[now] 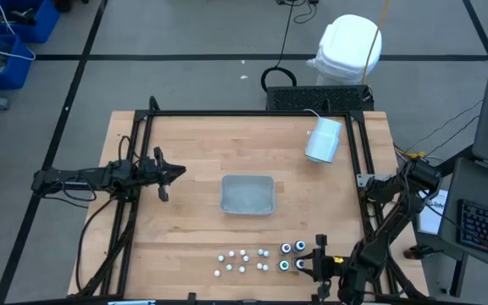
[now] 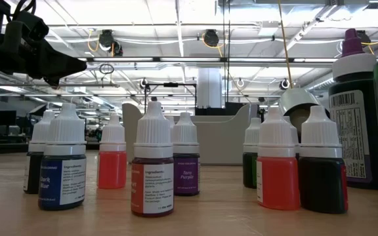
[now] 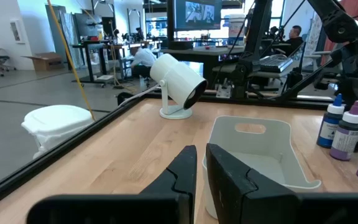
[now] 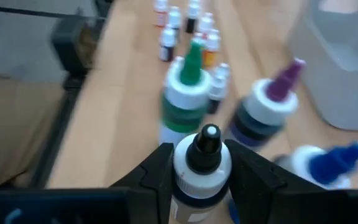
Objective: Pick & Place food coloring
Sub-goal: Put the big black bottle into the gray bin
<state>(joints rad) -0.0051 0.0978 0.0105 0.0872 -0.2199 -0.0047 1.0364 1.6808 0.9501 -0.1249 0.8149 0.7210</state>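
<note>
The right gripper (image 4: 202,163) is apparently clenching around a white-capped dark bottle (image 4: 202,171); it should be seating squarely before lifting clear of neighbouring bottles.

- The left hand (image 1: 169,174) hovers well left of the grey rectangular plastic tray (image 1: 247,194), fingers nearly together, holding nothing.
- The right hand (image 4: 199,163), right of and nearer the table's front edge than the tray, clamps the white-capped dark round bottle (image 4: 201,169).

Small bottles (image 1: 242,261): we count about eleven
Big bottles (image 1: 293,248): we count four
Trays (image 1: 247,195): one
White cylinders (image 1: 323,140): one
Arms: we see two
</note>
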